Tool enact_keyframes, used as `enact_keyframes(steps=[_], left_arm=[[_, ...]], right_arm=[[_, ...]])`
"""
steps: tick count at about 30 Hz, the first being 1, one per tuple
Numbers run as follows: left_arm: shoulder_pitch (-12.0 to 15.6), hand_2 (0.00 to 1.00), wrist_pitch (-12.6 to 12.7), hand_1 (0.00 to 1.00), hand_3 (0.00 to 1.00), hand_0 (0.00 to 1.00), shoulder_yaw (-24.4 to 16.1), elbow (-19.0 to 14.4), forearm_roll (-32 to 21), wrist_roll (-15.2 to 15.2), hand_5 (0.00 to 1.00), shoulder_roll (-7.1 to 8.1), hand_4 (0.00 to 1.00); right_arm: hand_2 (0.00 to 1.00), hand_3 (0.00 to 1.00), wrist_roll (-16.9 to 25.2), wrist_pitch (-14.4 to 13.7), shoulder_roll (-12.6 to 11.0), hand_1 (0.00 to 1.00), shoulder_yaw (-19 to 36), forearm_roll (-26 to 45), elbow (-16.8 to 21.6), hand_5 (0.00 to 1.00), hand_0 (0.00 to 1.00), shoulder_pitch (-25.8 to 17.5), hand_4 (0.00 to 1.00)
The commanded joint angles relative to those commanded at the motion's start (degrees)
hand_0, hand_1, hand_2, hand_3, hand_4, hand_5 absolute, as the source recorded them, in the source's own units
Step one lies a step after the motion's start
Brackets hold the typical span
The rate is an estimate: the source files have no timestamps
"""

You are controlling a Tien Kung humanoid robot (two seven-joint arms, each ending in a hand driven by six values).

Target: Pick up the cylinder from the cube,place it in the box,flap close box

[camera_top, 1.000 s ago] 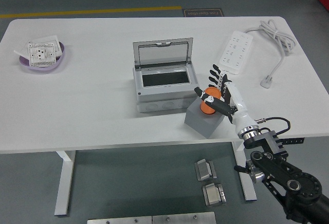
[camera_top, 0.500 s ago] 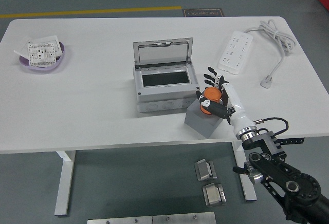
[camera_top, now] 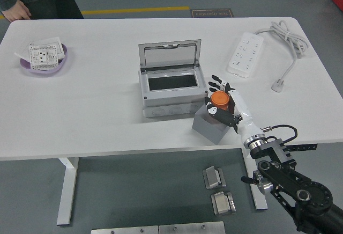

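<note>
Right hand (camera_top: 221, 104) has its fingers still open at the orange cylinder (camera_top: 218, 99), hiding its base; cube (camera_top: 213, 124) beneath; box (camera_top: 171, 86) stands open just left.

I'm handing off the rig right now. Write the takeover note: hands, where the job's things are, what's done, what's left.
Right hand: fingers still open by the orange cylinder, at the top of the grey cube.
Left hand: out of view.
Box: lid up, just left of the cube.
A person's hand is at the far left corner, touching nothing.
Done: reach to the cylinder.
Left: grasp the cylinder, carry it into the box, flap the lid shut.
</note>
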Motion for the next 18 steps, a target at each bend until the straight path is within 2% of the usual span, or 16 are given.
enact_keyframes(steps=[5,6,11,12,17,18], left_arm=[[0.0,0.599,0.0,0.726,0.793,0.727,0.1,0.0,-0.1,0.0,0.359,-0.01,0.789],[0.1,0.598,0.0,0.725,0.793,0.727,0.1,0.0,-0.1,0.0,0.355,-0.01,0.788],[0.1,0.598,0.0,0.725,0.793,0.727,0.1,0.0,-0.1,0.0,0.355,-0.01,0.788],[0.1,0.598,0.0,0.726,0.793,0.727,0.0,0.0,-0.1,0.0,0.353,-0.01,0.788],[0.1,0.598,0.0,0.726,0.793,0.727,0.1,0.0,-0.1,-0.1,0.353,0.0,0.788],[0.1,0.597,0.0,0.725,0.793,0.727,0.1,0.0,-0.1,-0.1,0.353,-0.01,0.789]], right_arm=[[0.809,0.862,-0.1,0.8,-0.1,0.82,-0.1,1.0,0.0,0.002,0.788,0.0,0.539],[0.703,0.762,-0.1,0.9,-0.1,0.777,-0.1,1.2,0.0,0.002,0.779,0.0,0.374],[0.703,0.762,0.0,1.3,-0.2,0.777,-0.1,2.4,0.1,0.002,0.779,0.1,0.374],[0.663,0.662,0.0,1.3,-0.3,0.744,-0.2,2.7,0.1,0.027,0.787,0.1,0.194],[0.663,0.662,-0.1,1.5,-0.6,0.744,-0.2,4.4,0.4,0.027,0.787,0.2,0.194],[0.612,0.554,-0.1,1.5,-0.6,0.703,-0.2,4.7,0.4,0.002,0.796,0.3,0.151]])
